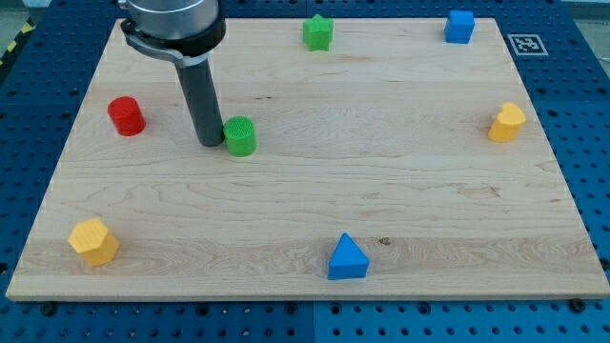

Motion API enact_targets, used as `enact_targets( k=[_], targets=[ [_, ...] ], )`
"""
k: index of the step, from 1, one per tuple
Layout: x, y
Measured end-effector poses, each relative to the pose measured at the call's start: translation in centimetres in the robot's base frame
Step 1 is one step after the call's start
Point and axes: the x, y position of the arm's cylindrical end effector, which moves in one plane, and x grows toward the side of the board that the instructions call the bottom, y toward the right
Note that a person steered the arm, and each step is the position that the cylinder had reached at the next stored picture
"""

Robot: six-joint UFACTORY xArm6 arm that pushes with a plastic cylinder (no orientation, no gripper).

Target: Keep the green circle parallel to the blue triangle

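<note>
The green circle (240, 135) is a short green cylinder on the wooden board, left of centre in the upper half. My tip (210, 143) stands right beside its left side, touching or nearly touching it. The blue triangle (348, 257) lies near the board's bottom edge, right of centre, far below and to the right of the green circle.
A red cylinder (126, 115) sits left of my tip. A yellow hexagon (93, 240) is at bottom left, a green star (317, 32) at top centre, a blue cube (459, 27) at top right, a yellow block (507, 122) at the right edge.
</note>
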Motion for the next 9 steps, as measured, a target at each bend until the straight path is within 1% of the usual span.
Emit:
enact_targets(
  k=[1,3,4,5,9],
  targets=[
    [-2.0,0.0],
    [-0.2,2.3],
    [-0.2,2.3],
    [1.0,2.3],
    [1.1,3.4]
  ],
)
